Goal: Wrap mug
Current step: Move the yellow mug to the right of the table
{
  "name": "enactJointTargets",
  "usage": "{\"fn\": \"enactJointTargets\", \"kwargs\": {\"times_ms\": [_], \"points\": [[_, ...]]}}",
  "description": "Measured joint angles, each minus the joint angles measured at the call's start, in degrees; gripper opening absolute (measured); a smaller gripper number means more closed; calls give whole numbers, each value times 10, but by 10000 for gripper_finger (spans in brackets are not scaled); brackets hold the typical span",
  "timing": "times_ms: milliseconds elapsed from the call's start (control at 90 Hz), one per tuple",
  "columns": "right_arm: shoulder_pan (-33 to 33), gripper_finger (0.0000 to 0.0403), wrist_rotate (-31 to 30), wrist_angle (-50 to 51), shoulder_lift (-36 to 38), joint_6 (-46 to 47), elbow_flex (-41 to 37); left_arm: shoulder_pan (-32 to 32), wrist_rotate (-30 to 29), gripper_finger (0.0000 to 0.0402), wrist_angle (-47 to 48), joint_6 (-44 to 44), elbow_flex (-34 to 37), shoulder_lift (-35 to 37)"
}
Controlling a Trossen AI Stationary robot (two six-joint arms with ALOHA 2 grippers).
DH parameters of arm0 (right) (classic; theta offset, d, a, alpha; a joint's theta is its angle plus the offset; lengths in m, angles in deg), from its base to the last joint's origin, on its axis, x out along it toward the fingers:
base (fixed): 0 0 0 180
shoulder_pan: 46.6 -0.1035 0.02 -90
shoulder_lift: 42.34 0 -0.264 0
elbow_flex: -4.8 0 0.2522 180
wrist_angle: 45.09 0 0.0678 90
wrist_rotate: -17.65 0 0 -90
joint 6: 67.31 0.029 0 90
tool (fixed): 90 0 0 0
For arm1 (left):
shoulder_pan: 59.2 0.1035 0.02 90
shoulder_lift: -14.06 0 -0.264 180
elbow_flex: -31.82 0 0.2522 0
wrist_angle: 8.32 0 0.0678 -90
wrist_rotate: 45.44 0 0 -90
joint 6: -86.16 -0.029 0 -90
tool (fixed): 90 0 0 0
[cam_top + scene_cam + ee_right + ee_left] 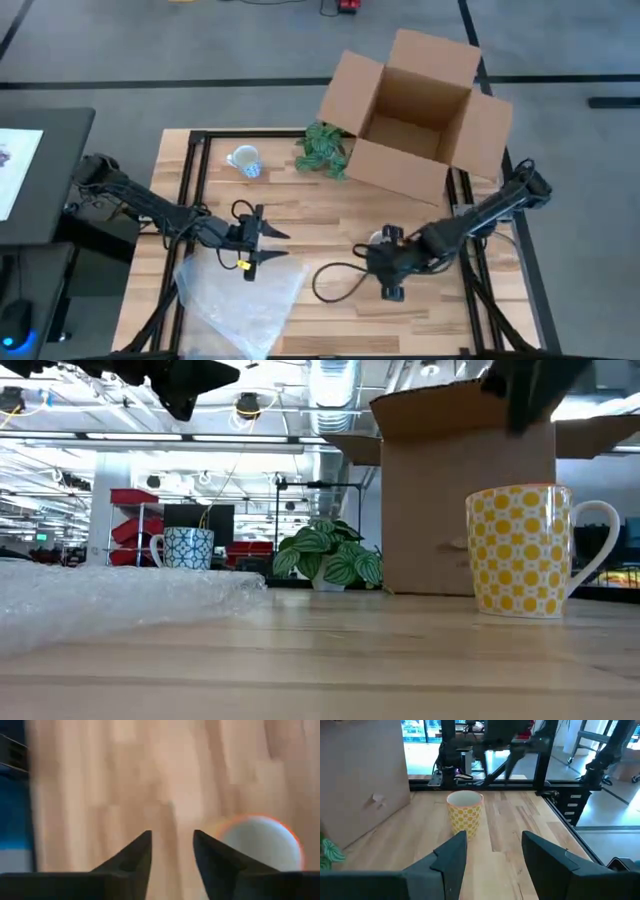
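Note:
A yellow dotted mug (pixel 520 550) stands upright on the wooden table, toward the right; it also shows in the left wrist view (pixel 465 812). A sheet of bubble wrap (pixel 240 295) lies flat at the near left. My left gripper (pixel 272 245) hovers open over the wrap's far edge, pointing toward the mug with bare table between them. My right gripper (pixel 172 850) is open above the table and points down just beside the mug's rim (pixel 260 842). From above, the right arm hides most of the mug (pixel 376 238).
An open cardboard box (pixel 415 110) stands at the far right, with a small green plant (pixel 322 150) against its left side. A blue patterned mug (pixel 245 162) sits at the far left. A black cable loop (pixel 335 280) on the right arm sticks out between the grippers.

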Motion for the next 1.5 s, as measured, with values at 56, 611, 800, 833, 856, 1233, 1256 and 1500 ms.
{"fn": "enactJointTargets", "kwargs": {"times_ms": [56,611,800,833,856,1233,1256,1500], "points": [[12,177,9,20,-19,0,0,0,0,169,2,1,0,0],[34,15,52,81,-104,13,-2,0,0,169,12,13,0,0],[9,8,72,127,-66,28,-29,0,0,169,16,17,0,0],[3,7,79,123,-52,41,-43,-1,0,169,16,17,0,0],[0,7,83,120,-41,51,-53,-1,0,169,17,17,0,0],[-89,6,119,44,186,293,-267,-8,0,169,25,17,0,0],[-95,6,119,40,194,303,-274,-8,0,169,25,17,0,0],[-123,9,110,34,214,338,-303,-8,0,169,25,20,0,0]]}}
